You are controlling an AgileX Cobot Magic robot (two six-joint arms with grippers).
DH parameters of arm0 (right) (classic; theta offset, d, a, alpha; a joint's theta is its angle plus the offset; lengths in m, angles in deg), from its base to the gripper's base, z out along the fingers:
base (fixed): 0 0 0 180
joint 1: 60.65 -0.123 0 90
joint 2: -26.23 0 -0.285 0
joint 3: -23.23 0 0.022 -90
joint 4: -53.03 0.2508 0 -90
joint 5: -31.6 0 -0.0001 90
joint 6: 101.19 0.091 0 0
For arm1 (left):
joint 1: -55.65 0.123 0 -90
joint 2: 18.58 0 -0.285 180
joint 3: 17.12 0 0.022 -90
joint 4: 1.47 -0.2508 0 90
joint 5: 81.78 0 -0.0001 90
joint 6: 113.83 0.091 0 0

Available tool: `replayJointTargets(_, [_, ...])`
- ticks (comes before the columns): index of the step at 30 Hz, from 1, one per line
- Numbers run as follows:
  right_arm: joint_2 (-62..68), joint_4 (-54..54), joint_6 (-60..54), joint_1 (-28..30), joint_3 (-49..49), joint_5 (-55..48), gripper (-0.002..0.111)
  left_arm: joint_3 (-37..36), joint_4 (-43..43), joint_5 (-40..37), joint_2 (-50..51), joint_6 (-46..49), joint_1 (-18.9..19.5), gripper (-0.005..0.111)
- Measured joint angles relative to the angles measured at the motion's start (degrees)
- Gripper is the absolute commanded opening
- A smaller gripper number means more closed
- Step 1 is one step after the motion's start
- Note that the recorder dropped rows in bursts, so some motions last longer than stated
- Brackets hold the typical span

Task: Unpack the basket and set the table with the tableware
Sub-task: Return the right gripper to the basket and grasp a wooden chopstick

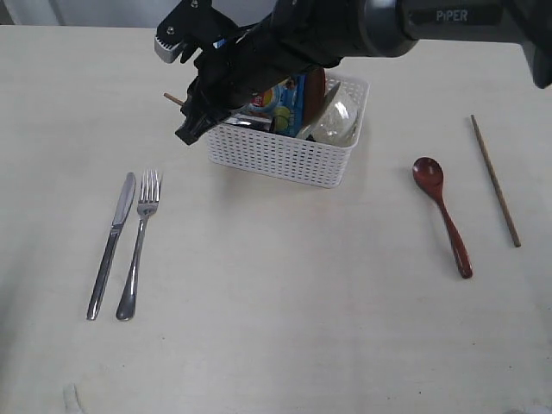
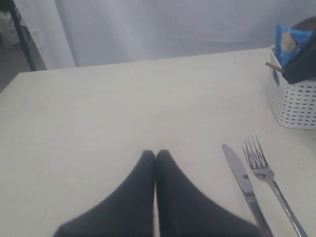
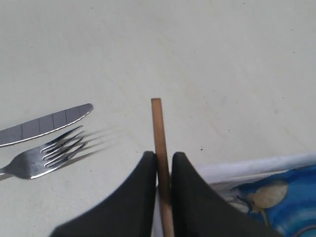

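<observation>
right gripper (image 3: 164, 157) clamped on thin brown wooden chopstick (image 3: 157, 123) at white lattice plastic basket (image 1: 285, 157) end | left gripper (image 2: 156, 154) closed, empty, over pale cream table (image 2: 98, 108)

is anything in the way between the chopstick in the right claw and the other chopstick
Yes. The held chopstick sits in the right claw at the left end of the basket in the exterior view; the basket and then the wooden spoon lie between it and the other chopstick. Carried high, it would probably clear both.
</observation>
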Motion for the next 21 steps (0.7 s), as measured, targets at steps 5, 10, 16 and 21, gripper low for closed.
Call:
replayJointTargets(5, [0.0, 0.0, -0.1, 0.0, 0.0, 0.1, 0.0, 0.0, 0.0, 0.0, 0.0, 0.0, 0.0, 0.0])
replayJointTargets(10, [0.0, 0.0, -0.7, 0.0, 0.0, 0.0, 0.0, 0.0, 0.0, 0.0, 0.0, 0.0, 0.0, 0.0])
replayJointTargets(16, [-1.3, -0.2, -1.3, 0.0, 0.0, -0.8, 0.0, 0.0, 0.0, 0.0, 0.0, 0.0, 0.0, 0.0])
replayJointTargets(21, [-5.1, 0.3, -1.3, 0.0, 0.0, -1.1, 0.0, 0.0, 0.0, 0.0, 0.0, 0.0, 0.0, 0.0])
